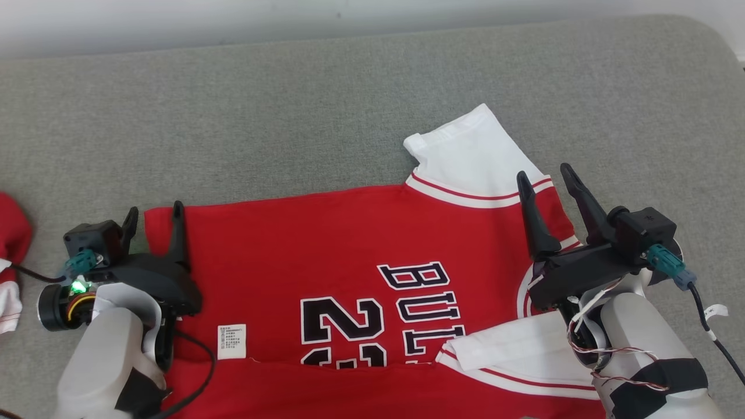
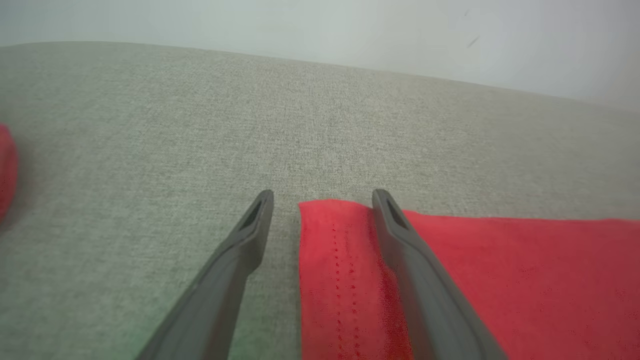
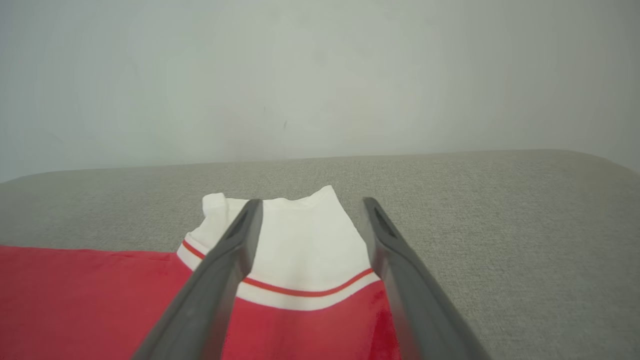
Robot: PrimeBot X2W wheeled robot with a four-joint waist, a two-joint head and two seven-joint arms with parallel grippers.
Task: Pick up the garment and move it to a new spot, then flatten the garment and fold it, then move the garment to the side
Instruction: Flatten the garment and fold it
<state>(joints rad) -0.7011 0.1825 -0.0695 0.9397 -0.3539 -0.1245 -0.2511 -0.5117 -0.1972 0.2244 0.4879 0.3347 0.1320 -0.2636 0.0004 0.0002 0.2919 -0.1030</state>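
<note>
Head view looking down on a red basketball-style garment [image 1: 326, 244] spread across a grey cushion [image 1: 291, 116], filling the frame from 8 o'clock to 4 o'clock. Nearest the robot, at 6 o'clock, a straight edge cuts through the printed number and lettering, so the near side looks folded over onto the body, though the bottom of the frame crops it and this is uncertain. A white near sleeve [image 1: 512, 352] lies on the red cloth at 5 o'clock, and a small white care label [image 1: 231, 341] sits at 7 o'clock. At 8 o'clock the left gripper [image 1: 155, 210] is spread apart and holds nothing; its wrist view shows the hem corner [image 2: 330, 260] lying between the two dark fingers, one over cloth, one over cushion. At 4 o'clock the right gripper [image 1: 545, 173] is likewise spread and empty, poised above the shoulder seam, with the white far sleeve [image 1: 465, 151] pointing to 1 o'clock beyond it. Whether either gripper touches the cloth cannot be told. A second red and white item [image 1: 11, 233] lies at 9 o'clock, well apart. A pale wall [image 1: 233, 23] lies beyond the cushion at 12 o'clock. The work appears to be in the folding step: the next move likely calls for both grippers to lower, pinch the far corners together and carry them evenly so the fold lands square.
</note>
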